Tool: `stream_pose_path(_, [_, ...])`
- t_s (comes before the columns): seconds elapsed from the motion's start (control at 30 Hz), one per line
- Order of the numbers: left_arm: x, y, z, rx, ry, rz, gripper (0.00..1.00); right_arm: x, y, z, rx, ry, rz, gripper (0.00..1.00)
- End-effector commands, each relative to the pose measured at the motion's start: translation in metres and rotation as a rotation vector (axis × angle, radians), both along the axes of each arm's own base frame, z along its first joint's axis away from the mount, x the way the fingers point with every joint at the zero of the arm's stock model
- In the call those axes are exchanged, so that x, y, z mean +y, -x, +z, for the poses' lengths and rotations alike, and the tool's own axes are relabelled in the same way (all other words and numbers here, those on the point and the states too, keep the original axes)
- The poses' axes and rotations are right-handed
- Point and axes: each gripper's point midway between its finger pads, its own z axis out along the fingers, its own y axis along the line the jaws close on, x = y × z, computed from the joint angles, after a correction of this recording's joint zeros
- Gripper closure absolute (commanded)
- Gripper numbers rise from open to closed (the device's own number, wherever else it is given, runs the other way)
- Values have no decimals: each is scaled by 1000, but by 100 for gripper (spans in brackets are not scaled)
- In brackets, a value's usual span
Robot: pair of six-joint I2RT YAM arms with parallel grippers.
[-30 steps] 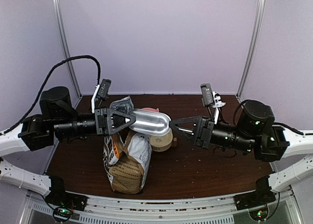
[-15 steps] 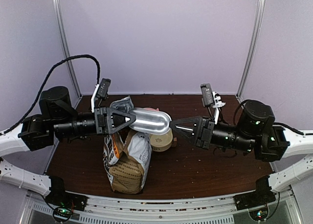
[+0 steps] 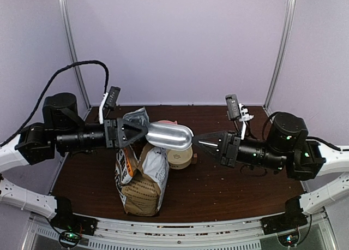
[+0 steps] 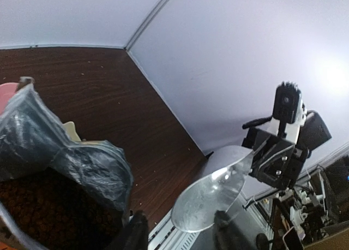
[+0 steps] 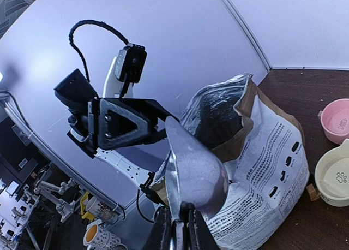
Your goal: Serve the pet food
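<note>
The pet food, small dark-brown dry kibble (image 4: 49, 212), sits heaped inside the open white-and-tan printed bag (image 3: 143, 179) standing on the dark wooden surface (image 3: 234, 184). Above it hangs the silver metal scoop (image 3: 170, 135). The right gripper (image 5: 180, 231) is clamped on its narrow end, and the left gripper (image 4: 177, 234) stands with fingers apart around the bowl end. I'd have the left back straight off without nudging the scoop.

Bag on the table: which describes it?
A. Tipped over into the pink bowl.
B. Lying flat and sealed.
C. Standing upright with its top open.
C: the bag stands upright, and the left wrist view shows pet food through its open top.
</note>
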Motion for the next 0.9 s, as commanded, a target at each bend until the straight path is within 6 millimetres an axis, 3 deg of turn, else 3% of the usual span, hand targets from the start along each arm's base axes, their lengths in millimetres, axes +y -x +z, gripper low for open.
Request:
stream_pose_path(0.0, [36, -17, 37, -130, -85, 143, 41, -13, -14, 17, -39, 30, -95, 100])
stream_pose_path(0.1, [67, -35, 39, -162, -206, 279, 20, -12, -20, 16, -52, 108, -133, 100])
stream_pose_path(0.2, [96, -53, 25, -126, -321, 379, 13, -3, -23, 18, -78, 186, -155, 100])
stream_pose_path(0.3, [109, -66, 2, -71, -389, 396, 8, 6, -27, 23, -98, 259, -178, 100])
stream_pose_path(0.4, [107, -71, -12, -46, -420, 380, 5, 15, -35, 19, -114, 362, -223, 100])
stream_pose_path(0.7, [70, -78, -34, -33, -428, 251, 5, 55, -58, 8, -159, 629, -297, 100])
stream_pose_path(0.73, [68, -79, -40, -26, -444, 241, 10, 59, -58, 4, -161, 662, -290, 100])
stream_pose_path(0.77, [66, -79, -44, -21, -457, 230, 24, 65, -58, 1, -165, 687, -281, 100])
stream_pose_path(0.83, [62, -78, -50, -12, -464, 209, 66, 75, -59, -6, -166, 735, -266, 100])
stream_pose_path(0.87, [59, -78, -52, -12, -455, 196, 80, 79, -59, -10, -166, 760, -263, 100])
